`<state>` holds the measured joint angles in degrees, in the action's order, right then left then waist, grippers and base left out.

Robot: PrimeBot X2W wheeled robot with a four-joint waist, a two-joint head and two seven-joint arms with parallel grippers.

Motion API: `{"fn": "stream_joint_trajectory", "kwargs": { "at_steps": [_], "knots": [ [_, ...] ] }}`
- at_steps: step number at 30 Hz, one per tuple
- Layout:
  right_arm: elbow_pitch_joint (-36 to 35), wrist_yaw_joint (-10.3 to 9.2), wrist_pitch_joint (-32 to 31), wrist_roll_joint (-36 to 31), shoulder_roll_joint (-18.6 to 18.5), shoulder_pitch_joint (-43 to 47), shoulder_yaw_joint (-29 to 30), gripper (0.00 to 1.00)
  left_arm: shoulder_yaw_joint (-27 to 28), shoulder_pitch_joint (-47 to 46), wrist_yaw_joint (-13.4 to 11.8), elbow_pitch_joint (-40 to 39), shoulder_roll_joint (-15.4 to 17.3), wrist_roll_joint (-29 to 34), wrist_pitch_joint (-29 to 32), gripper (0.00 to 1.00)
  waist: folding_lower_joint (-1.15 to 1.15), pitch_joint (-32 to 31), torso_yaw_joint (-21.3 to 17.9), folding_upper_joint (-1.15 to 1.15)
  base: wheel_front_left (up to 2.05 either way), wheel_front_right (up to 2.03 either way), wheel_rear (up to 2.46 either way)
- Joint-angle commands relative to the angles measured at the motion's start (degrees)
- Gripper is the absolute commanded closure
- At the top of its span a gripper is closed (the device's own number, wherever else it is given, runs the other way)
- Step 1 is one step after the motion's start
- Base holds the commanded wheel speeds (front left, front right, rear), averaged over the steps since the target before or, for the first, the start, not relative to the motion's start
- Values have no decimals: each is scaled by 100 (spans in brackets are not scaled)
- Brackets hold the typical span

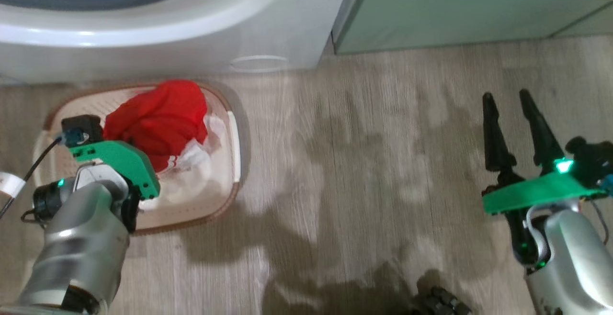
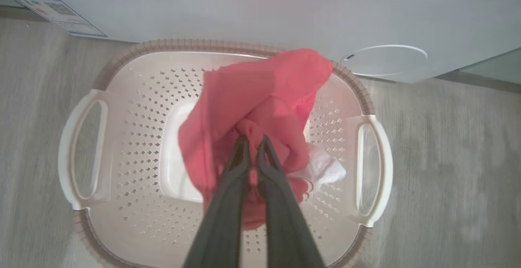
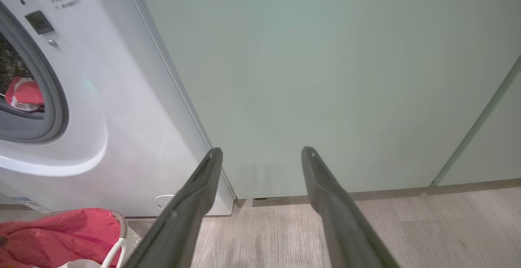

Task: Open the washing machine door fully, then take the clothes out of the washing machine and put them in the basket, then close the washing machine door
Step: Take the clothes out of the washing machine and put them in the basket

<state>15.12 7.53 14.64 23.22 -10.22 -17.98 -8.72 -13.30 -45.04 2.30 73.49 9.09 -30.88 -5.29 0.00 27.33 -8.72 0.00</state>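
Over on the left, the left gripper (image 2: 252, 141) is pinched tight on a crumpled red garment (image 2: 260, 93), holding it over the cream perforated plastic basket (image 2: 134, 109). The basket sits on the wood-look floor (image 1: 359, 162) just before the big white front-loading washing machine (image 1: 287, 23), long axis along the machine's front, white handles at either end. Out right, the right gripper (image 1: 507, 95) hovers, fingers spread wide, pointing at the pale green cabinet (image 1: 455, 8).

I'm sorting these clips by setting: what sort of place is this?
Most likely a home laundry area. A white front-loading washing machine stands beside pale green cabinets, and a perforated laundry basket with a red garment over it sits on the wood-look floor in front of the machine.
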Motion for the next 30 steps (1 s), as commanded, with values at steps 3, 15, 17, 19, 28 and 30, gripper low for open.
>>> {"fn": "stream_joint_trajectory", "kwargs": {
  "at_steps": [3, 15, 17, 19, 28, 30],
  "knots": [
    [-224, -4, 36, -29, -36, -85, -55, 0, 163, -155, -122, -7, 253, -30, -15, 100, 0, 461, -107, 0, 0, 0, 0],
    [-236, -4, 36, -63, 39, -288, 14, 0, 13, -124, -263, 40, 294, 30, -46, 35, 0, 672, -94, 0, 0, 0, 0],
    [-211, -4, 36, -56, 42, -260, 29, 0, -6, -60, -190, 42, 279, 23, -125, 0, 0, 557, -52, 0, 0, 0, 0],
    [-179, -4, 36, -52, 44, -211, 33, 0, 17, 17, -111, 43, 269, -21, -281, 0, 0, 380, -3, 0, 0, 0, 0],
    [-60, -4, 36, -19, 100, 80, -65, 0, -66, 429, 225, -69, 308, 51, -940, 0, 0, -694, 181, 0, 0, 0, 0],
    [-39, -4, 36, -14, 104, 169, -82, 0, -26, 515, 282, -331, 355, 77, -963, 0, 0, -939, 228, 0, 0, 0, 0]
  ]
}}
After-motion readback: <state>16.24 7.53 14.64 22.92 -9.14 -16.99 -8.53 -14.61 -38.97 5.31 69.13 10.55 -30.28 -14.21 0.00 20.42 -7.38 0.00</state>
